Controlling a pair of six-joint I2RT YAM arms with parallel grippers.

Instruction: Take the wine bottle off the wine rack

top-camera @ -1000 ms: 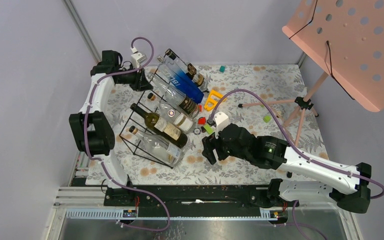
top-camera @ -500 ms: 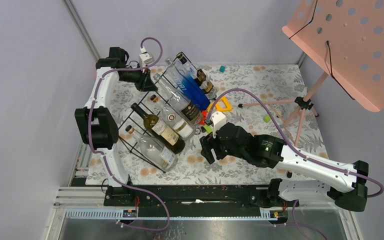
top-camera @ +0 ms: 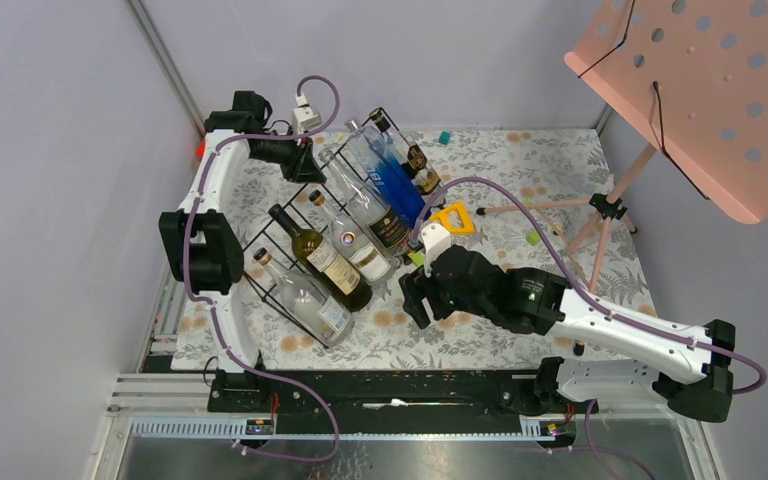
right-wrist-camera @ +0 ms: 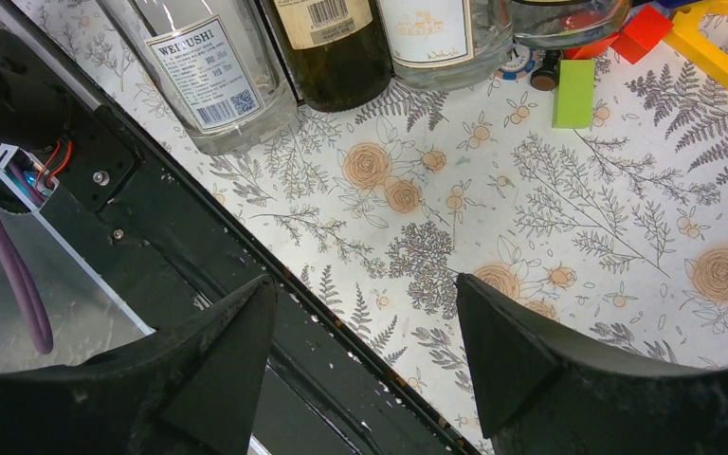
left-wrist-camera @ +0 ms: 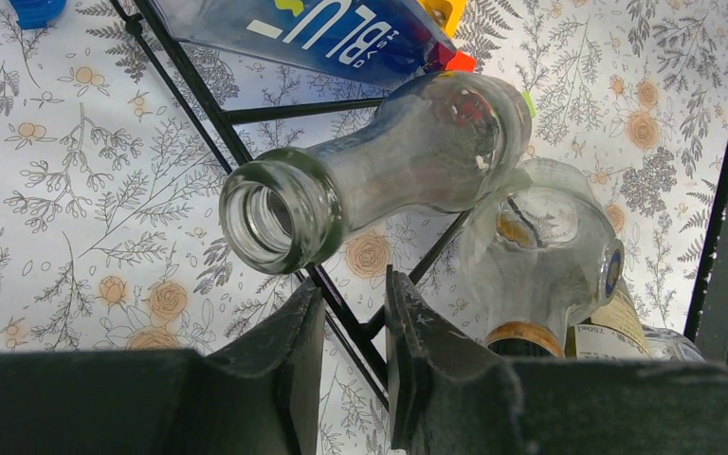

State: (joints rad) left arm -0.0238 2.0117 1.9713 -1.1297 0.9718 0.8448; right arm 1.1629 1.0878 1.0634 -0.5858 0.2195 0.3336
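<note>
I have the left gripper point(left-wrist-camera: 353, 280) at the far left end of the wine rack point(left-wrist-camera: 294, 107). Its fingers are pinched almost together on one of the black wires. Just past the fingertips an uncapped clear bottle point(left-wrist-camera: 389, 161) points its mouth at my wrist camera, and a blue-labelled bottle point(left-wrist-camera: 341, 33) lies beyond it.

From above, the bottles lie side by side across the rack, with their necks toward the left arm. The wine bottle point(top-camera: 322, 258) is dark green with a cream label. It rests on the rack second from the near end, between a white-labelled clear bottle point(top-camera: 305, 297) and another clear one point(top-camera: 352, 240).

Right of the bottle bases, the right gripper point(top-camera: 415, 300) hangs over the floral tablecloth point(right-wrist-camera: 626, 190), its jaws spread wide with nothing between them. A green block point(right-wrist-camera: 576, 92) lies near the bases. At the far right stands the pink music stand point(top-camera: 700, 90).
</note>
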